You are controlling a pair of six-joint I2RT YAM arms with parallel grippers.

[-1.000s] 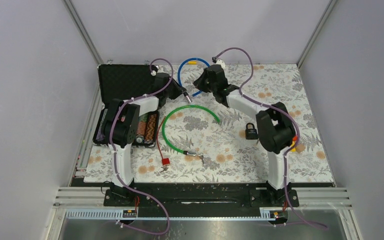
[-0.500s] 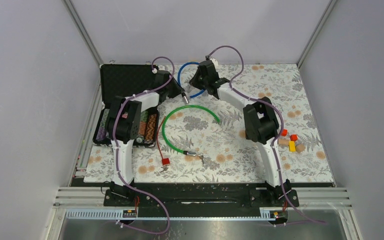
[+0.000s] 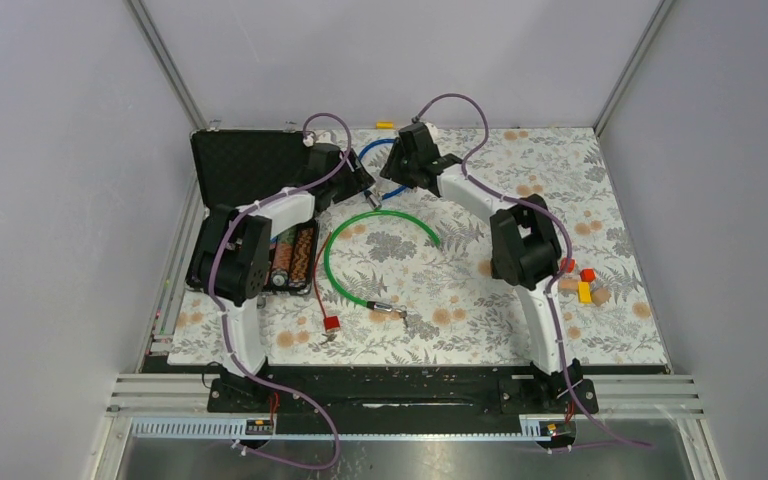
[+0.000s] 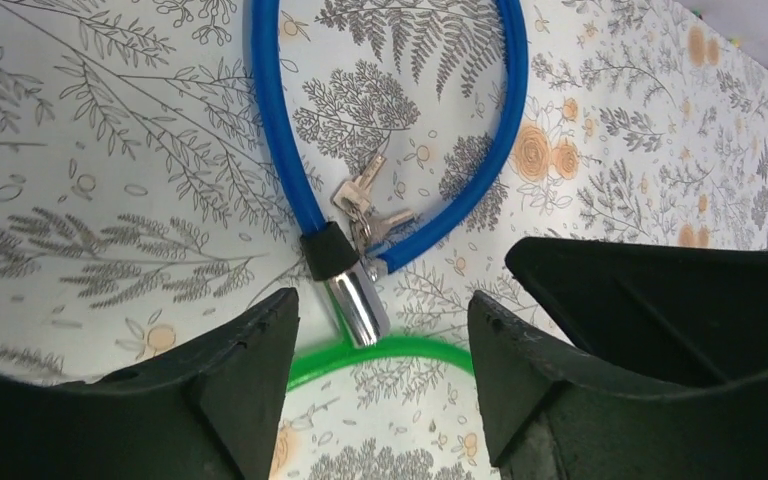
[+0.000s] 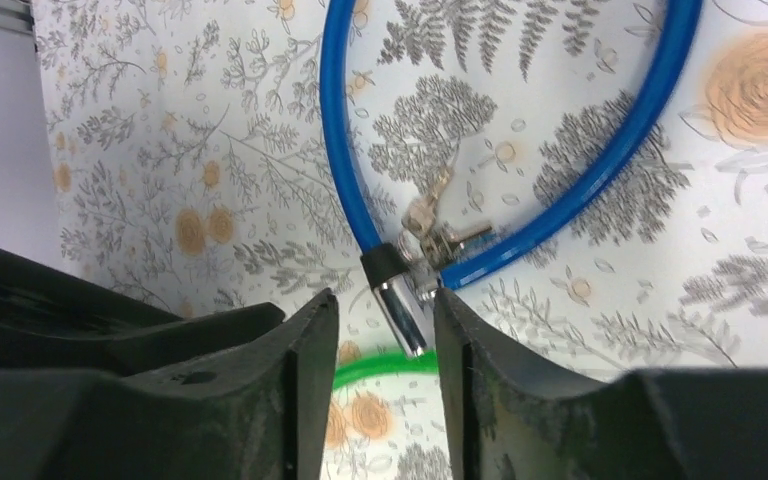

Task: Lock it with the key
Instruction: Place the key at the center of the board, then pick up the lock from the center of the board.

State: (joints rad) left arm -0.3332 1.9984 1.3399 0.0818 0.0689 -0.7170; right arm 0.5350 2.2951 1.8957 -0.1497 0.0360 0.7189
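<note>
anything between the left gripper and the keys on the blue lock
Nothing visible. The keys lie bare inside the blue lock loop, ahead of the left gripper, jaws open. The green cable lies nearer, clear of them. The right gripper hovers close by.

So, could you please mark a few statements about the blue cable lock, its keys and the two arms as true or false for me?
1. The keys lie inside the loop of the blue cable, next to its chrome end. True.
2. The left jaws are shut on the chrome end. False: they stand open above it, holding nothing.
3. The green cable lies nearer the arm bases than the blue cable. True.
4. The black case is closed. False: its lid stands open.
5. The right jaws grip the keys. False: they are open above the chrome end, and the keys lie untouched.
</note>
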